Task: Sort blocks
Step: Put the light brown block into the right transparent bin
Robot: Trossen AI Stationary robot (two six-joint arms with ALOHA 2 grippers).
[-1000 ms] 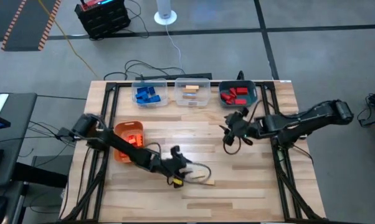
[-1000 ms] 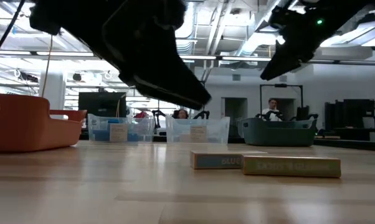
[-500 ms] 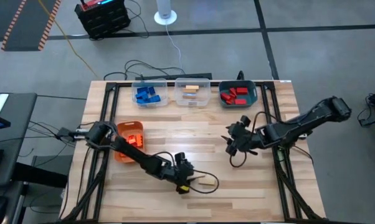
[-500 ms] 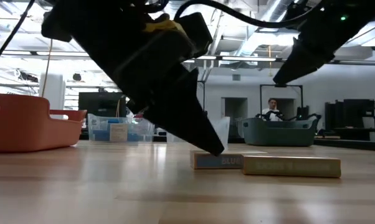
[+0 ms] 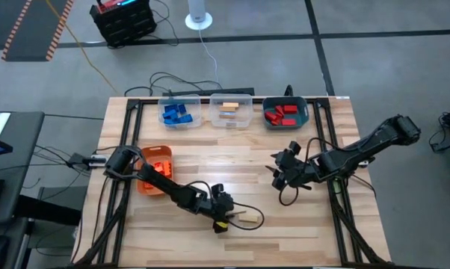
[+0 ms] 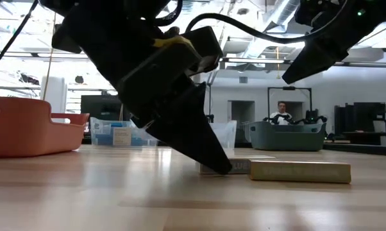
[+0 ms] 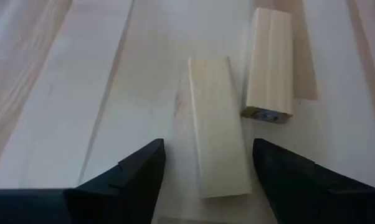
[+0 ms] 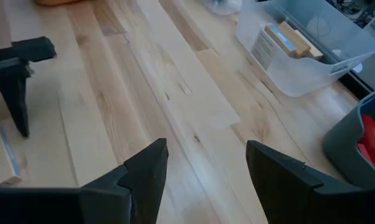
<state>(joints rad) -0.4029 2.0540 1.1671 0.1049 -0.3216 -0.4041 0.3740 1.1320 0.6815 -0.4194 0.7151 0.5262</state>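
Observation:
Two pale tan wooden blocks lie flat on the table near its front middle (image 5: pixel 244 216). In the left wrist view one block (image 7: pixel 217 124) lies lengthwise between my left gripper's (image 7: pixel 206 144) open fingers, which stand on either side without touching it. The second block (image 7: pixel 270 62) lies just beyond and beside it. In the low view my left gripper (image 6: pixel 213 160) reaches down to the table in front of the left block, with the other block (image 6: pixel 300 171) beside it. My right gripper (image 5: pixel 281 176) hovers open above the bare table right of centre (image 8: pixel 206 152).
Along the far edge stand a clear bin of blue blocks (image 5: pixel 179 112), a clear bin of tan blocks (image 5: pixel 231 110) and a teal bin of red blocks (image 5: pixel 285 113). An orange bin (image 5: pixel 154 170) sits on the left beside my left arm. A person sits in the room behind.
My left gripper has moved toward the near edge and down, ending with its open fingers astride one tan block. My right gripper has drifted toward the near edge, staying open and above the table. The blocks have not moved.

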